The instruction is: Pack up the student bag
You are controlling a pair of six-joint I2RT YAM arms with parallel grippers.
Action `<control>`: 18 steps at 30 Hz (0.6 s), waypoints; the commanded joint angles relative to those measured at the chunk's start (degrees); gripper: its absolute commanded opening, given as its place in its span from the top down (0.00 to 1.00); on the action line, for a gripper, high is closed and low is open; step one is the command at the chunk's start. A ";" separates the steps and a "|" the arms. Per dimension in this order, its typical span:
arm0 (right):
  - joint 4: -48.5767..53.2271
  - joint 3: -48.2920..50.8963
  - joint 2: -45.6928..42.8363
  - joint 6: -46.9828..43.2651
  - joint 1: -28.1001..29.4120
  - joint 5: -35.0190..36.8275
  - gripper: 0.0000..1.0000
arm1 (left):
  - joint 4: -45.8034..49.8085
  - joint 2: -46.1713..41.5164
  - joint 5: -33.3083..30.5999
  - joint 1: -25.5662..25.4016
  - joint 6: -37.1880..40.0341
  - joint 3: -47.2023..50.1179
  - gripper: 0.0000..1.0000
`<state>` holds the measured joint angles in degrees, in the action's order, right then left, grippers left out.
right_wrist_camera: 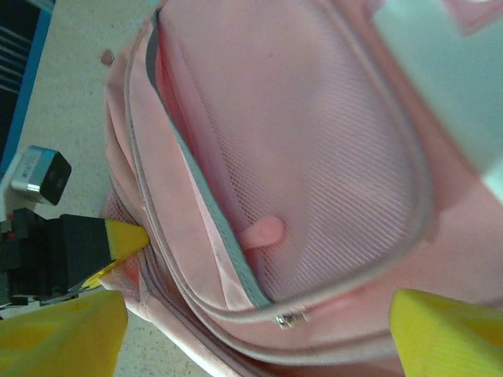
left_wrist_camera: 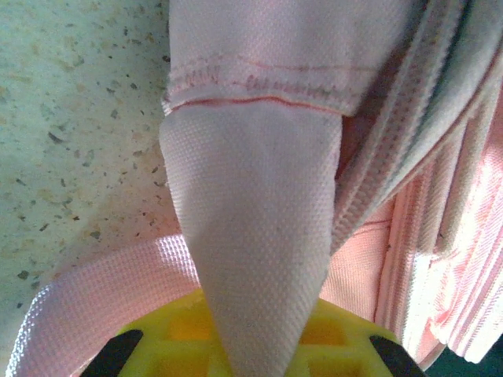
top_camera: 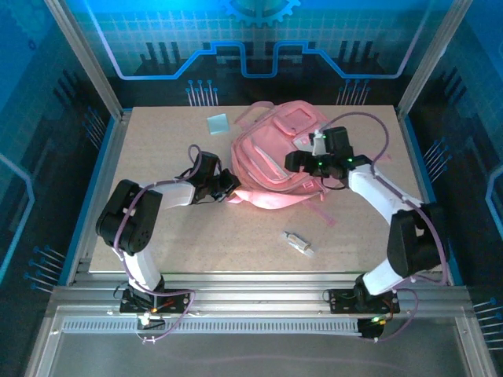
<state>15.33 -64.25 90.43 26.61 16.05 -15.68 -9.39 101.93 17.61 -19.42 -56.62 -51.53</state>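
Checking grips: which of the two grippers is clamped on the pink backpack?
The left gripper, shut on a fabric edge of the large soft pink backpack; the right gripper stands open, holding nothing.

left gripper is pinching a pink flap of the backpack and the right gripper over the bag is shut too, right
No: the right gripper is open. The right wrist view shows its yellow fingers wide apart over the backpack, gripping nothing. The left gripper does pinch a pink flap.

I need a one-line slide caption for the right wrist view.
Open right end effector poised above the pink student bag, its unzipped pocket gaping between the yellow fingers.
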 commanded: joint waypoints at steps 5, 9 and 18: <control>-0.35 -5.13 9.52 -2.06 2.14 -0.77 0.11 | -2.21 -4.28 2.35 -1.94 -1.78 1.40 1.00; -1.34 -5.10 11.41 -0.36 3.17 0.12 0.08 | -2.61 -4.99 2.29 -2.29 -2.16 2.00 1.00; 1.31 -0.13 1.53 0.76 6.75 11.91 0.07 | -3.36 -4.05 2.28 -2.90 -2.26 1.96 1.00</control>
<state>14.98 -66.24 96.55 26.76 22.02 -9.32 -10.94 99.68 16.75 -21.10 -58.59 -49.65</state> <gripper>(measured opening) 0.929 0.097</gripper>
